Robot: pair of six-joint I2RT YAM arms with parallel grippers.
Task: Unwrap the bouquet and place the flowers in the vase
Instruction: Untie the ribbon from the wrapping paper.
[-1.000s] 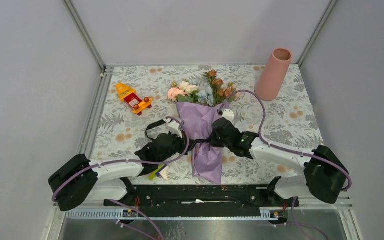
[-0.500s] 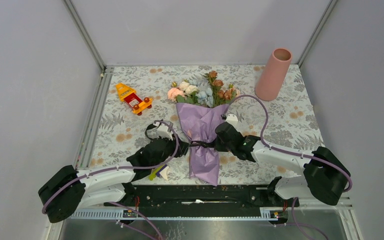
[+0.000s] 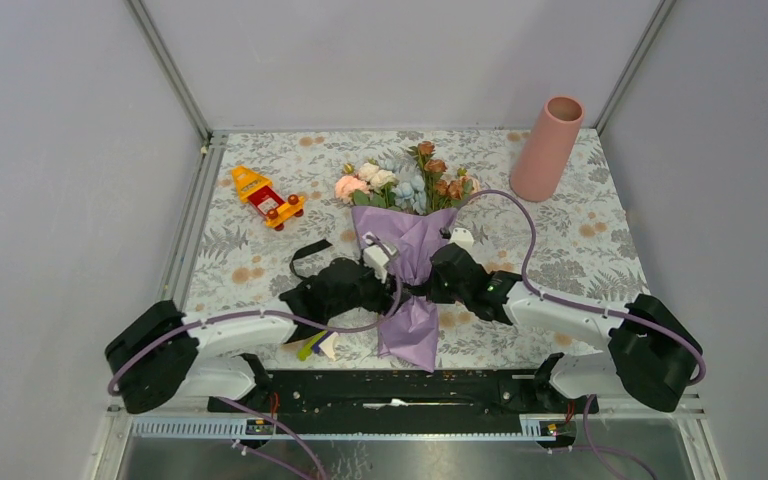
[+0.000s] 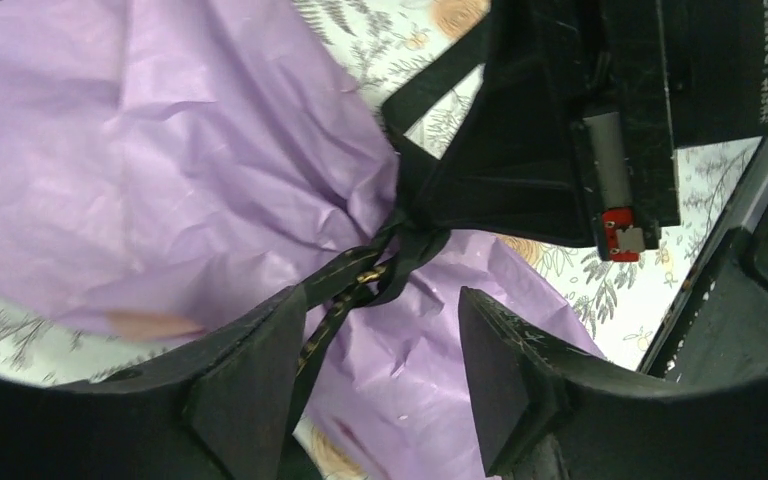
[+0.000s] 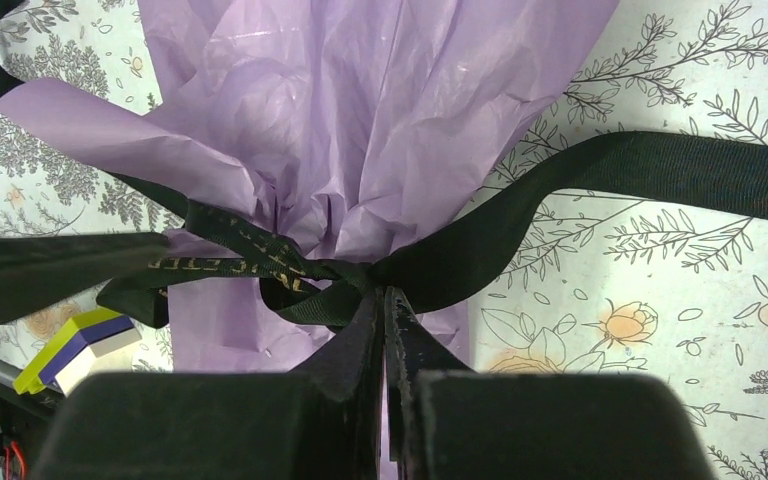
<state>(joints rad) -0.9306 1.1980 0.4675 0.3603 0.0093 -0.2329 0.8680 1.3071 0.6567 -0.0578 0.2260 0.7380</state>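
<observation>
Your bouquet (image 3: pixel 410 250) lies flat in the middle of the tabletop (image 3: pixel 580 240). Its flowers (image 3: pixel 400 185) point to the far edge and its purple paper tail points to the near edge. The paper is bunched tight where the black ribbon (image 5: pixel 600 165) goes around it.

Your right claw (image 5: pixel 382 300) is closed tight. Its two tips pinch the ribbon right at the knot, on the right side of the bouquet.

Your left claw (image 4: pixel 380 310) is open about halfway and holds nothing. It sits on the left side of the bouquet. The knot and one ribbon end lie in the gap between its tips. The two claws are very close to each other here, with little room between them.

The vase (image 3: pixel 550 150) stands up in the far right corner, well apart from the bouquet. Bare cloth lies between them.

A red and yellow toy (image 3: pixel 267 197) lies near the left edge. A small block (image 3: pixel 315 345) lies by the near edge, under your left arm.
</observation>
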